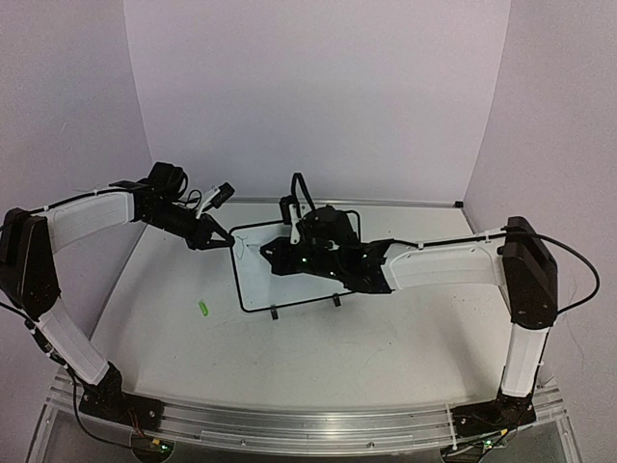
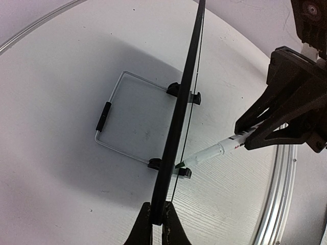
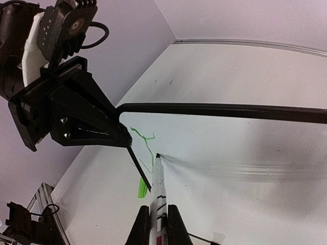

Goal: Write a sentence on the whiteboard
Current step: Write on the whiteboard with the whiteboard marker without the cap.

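Observation:
The whiteboard (image 1: 258, 280) stands tilted at mid-table on its two small black feet. My left gripper (image 2: 157, 206) is shut on the black frame (image 2: 179, 112) at the board's upper left corner, seen edge-on. My right gripper (image 3: 159, 208) is shut on a white marker (image 3: 158, 189), and the marker's dark tip (image 3: 157, 155) touches the white face (image 3: 235, 153). The sentence (image 3: 143, 139) shows as a few thin green strokes beside the tip, close to the left gripper (image 3: 76, 115). In the top view the right gripper (image 1: 289, 253) hangs over the board.
A green marker cap (image 1: 203, 309) lies on the table left of the board, also in the right wrist view as the cap (image 3: 142, 188). A wire stand (image 2: 110, 109) props the board from behind. Walls enclose the table at back and sides.

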Robot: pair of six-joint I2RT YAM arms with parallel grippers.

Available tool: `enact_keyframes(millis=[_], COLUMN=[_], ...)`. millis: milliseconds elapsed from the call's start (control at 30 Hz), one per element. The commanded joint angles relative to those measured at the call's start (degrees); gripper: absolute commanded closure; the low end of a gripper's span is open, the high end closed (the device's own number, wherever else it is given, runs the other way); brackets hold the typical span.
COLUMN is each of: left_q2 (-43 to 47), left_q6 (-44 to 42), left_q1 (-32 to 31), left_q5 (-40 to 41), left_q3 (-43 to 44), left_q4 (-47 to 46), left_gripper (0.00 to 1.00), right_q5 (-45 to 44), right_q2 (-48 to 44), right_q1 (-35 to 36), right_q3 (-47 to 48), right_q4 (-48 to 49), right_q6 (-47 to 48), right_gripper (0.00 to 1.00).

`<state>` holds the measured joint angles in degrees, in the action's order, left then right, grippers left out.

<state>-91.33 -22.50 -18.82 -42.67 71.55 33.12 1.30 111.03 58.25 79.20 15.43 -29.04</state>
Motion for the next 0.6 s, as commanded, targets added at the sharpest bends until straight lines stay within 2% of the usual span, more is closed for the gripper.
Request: enact_keyframes(millis=[0,567], left_q2=[1.1,1.1], left_q6=[-1.4,-1.5], left_q1=[0.5,0.5], left_q5=[6.2,6.4], left_q3=[0.1,0.1], left_q4=[-0.6,-0.6], left_gripper=[1.0,1.0], right_q5=[-2.5,1.8], right_q2=[-2.5,0.7], right_q1=[-1.0,-1.1], right_q3=[-0.4,1.8], right_q4=[0.8,-1.8], right_q6=[-0.4,0.0], right_gripper=[1.0,1.0])
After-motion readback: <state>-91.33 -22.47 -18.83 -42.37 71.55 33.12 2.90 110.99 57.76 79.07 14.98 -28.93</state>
